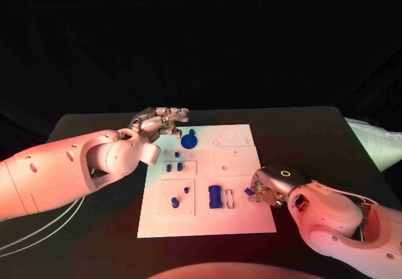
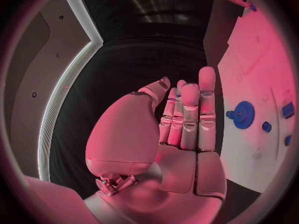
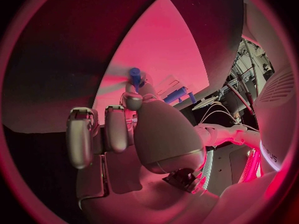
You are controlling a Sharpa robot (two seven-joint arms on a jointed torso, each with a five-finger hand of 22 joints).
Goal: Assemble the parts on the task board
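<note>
my right hand point(image 1: 266, 190) pinches a small blue peg point(image 3: 134, 74) at its fingertips, just over the right edge of the white board point(image 1: 239, 221). my left hand point(image 1: 159, 123) hovers at the board's far left corner, fingers straight and close together, holding nothing. beside it on the board lies a blue gear point(image 1: 189, 140). nearer me stand a few small blue pegs point(image 1: 173, 167) and a blue cylinder point(image 1: 215, 196) lies in the middle.

The white rectangular task board point(image 1: 234, 224) sits mid-table on the black table point(image 1: 318, 133). A blue toothed gear point(image 1: 189, 140) is at its far left, a blue cylinder on its side nearer the front, and a small blue peg point(image 1: 175, 202) left of that.
</note>
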